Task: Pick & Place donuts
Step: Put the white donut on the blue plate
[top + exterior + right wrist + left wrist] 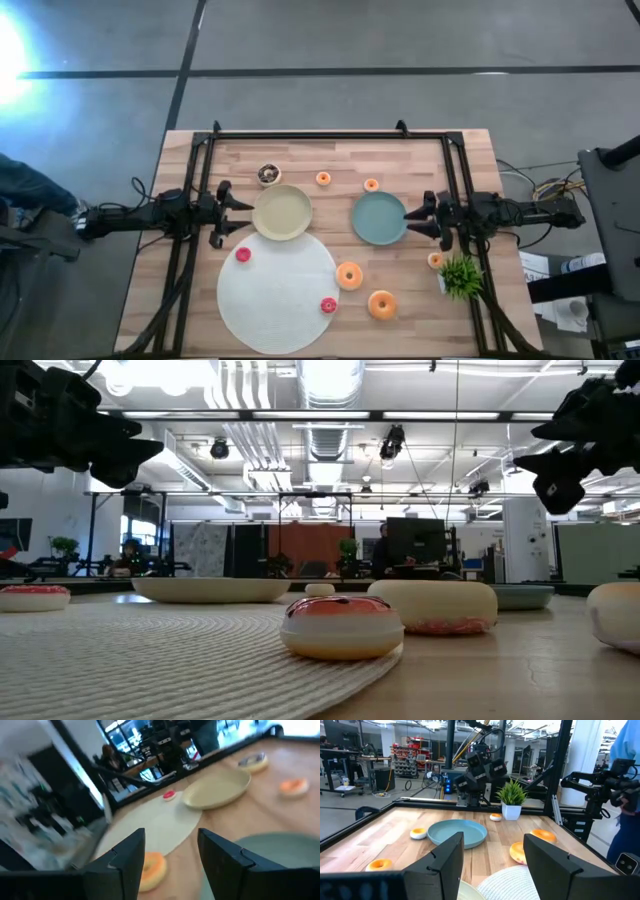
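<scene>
A: Largest first. Wooden table (330, 160), dark frame rails along the far edge and both sides.
B: Noted. Next down?
A: White round mat (277, 290), near edge, left of centre. Then beige plate (282, 213), touching the mat's far rim. Teal plate (379, 218) to the right of it, apart from the mat.
B: Arms?
A: Left claw (240, 218) just beside the beige plate's left edge, fingers (442, 865) spread apart, holding nothing. Right claw (411, 217) at the teal plate's right edge, fingers (125, 857) also apart, empty. Both raised above the table in the low view.
B: Green thing?
A: Small potted plant (460, 275), near right, beside the right rail.
B: Donuts?
A: Two bigger orange ones: one (349, 276) at the mat's right edge, one (382, 304) on bare wood just right of the mat. Dark brown one (268, 174) beyond the beige plate. Pink one (243, 255) on the mat's left part; red one (328, 306) on the mat's near right part. Two small orange ones (323, 179) (371, 185) on the far wood. Another small orange (435, 260) just beside the plant.
</scene>
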Controlling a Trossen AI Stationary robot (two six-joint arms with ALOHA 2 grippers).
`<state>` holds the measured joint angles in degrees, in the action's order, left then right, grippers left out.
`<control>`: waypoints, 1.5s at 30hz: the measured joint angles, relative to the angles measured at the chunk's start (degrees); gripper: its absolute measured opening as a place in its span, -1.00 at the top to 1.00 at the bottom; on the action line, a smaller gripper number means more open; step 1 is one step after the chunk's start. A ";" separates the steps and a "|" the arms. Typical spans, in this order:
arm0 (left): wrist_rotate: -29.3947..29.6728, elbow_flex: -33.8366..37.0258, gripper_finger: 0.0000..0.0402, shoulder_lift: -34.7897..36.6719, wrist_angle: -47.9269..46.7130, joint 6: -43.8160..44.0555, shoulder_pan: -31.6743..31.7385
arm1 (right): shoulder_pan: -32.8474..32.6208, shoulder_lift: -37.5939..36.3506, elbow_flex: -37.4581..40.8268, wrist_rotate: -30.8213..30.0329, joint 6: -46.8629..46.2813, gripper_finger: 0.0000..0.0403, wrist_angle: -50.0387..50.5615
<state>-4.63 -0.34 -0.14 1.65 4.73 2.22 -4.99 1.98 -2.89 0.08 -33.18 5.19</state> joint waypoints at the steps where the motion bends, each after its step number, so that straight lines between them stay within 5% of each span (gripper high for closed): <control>1: 0.00 0.00 0.10 0.00 0.00 0.00 -0.02 | 0.00 0.00 0.02 -0.02 -2.77 0.14 -0.02; 7: 0.01 0.00 0.10 0.00 0.00 0.01 0.00 | 0.02 0.02 0.02 -0.49 -17.70 0.14 -1.99; 10: -0.01 -0.02 0.10 0.00 0.00 0.00 -0.02 | 0.02 0.17 0.00 -5.34 -25.23 0.14 -2.58; 20: -0.01 0.00 0.10 0.00 0.00 0.02 -0.02 | 0.02 0.81 0.02 -23.94 -33.01 0.14 -9.61; 28: 0.01 0.00 0.10 0.00 0.00 0.00 -0.02 | -0.26 4.43 0.02 -24.32 -33.91 0.14 -20.92; 34: 0.01 -0.01 0.10 0.00 0.00 0.01 -0.02 | -0.17 14.01 -3.31 -28.85 -32.20 0.14 -20.84; 40: 0.01 -0.01 0.10 0.00 0.00 0.01 -0.01 | 2.06 30.53 -13.71 -31.80 -30.36 0.14 -5.87; 45: 0.01 -0.02 0.10 0.00 0.00 0.02 -0.02 | 7.90 46.38 -24.38 -28.10 -26.91 0.14 3.20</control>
<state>-4.62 -0.36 -0.14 1.65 4.75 2.20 2.91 48.36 -27.27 -28.02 -60.09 8.39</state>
